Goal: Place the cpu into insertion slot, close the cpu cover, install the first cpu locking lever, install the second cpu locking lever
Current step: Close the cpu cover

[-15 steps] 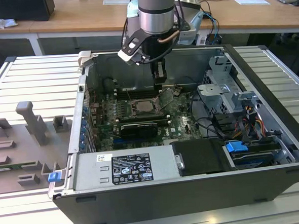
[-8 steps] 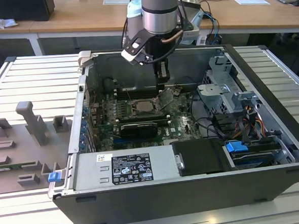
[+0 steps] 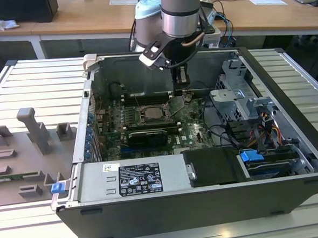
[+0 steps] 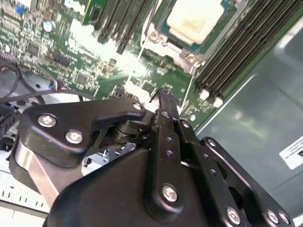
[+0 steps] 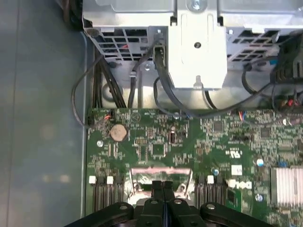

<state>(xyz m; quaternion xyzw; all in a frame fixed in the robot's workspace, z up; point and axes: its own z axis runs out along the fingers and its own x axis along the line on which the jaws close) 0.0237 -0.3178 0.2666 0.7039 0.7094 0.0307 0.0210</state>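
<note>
The cpu (image 4: 196,19) lies flat in the insertion slot (image 4: 170,47) with its pale metal top facing up out of the open case. It is square, so neither axis is the longer, and its edges run in line with the memory slots (image 4: 241,42) that flank the socket on 2 sides. The cpu cover (image 5: 161,175) is not down. In the first wrist view its silvery frame stands raised off the green board (image 5: 156,137). In the exterior view it leans up at the edge of the socket on the exterior view's right. The gripper (image 3: 182,94) points straight down into the case just beside that raised frame. Its 2 fingers are pressed together, with nothing visible between them. Whether the tips touch the cover cannot be told. Above the socket the case is open. The rear wall (image 3: 145,71) rises beyond the far memory slots. A long black card (image 3: 146,136) lies on the near side of the socket, and the power supply (image 3: 130,177) runs along the near edge of the case. The drive cage (image 3: 236,98) and loose cables (image 3: 224,134) crowd the exterior view's right, near the arm.
</note>
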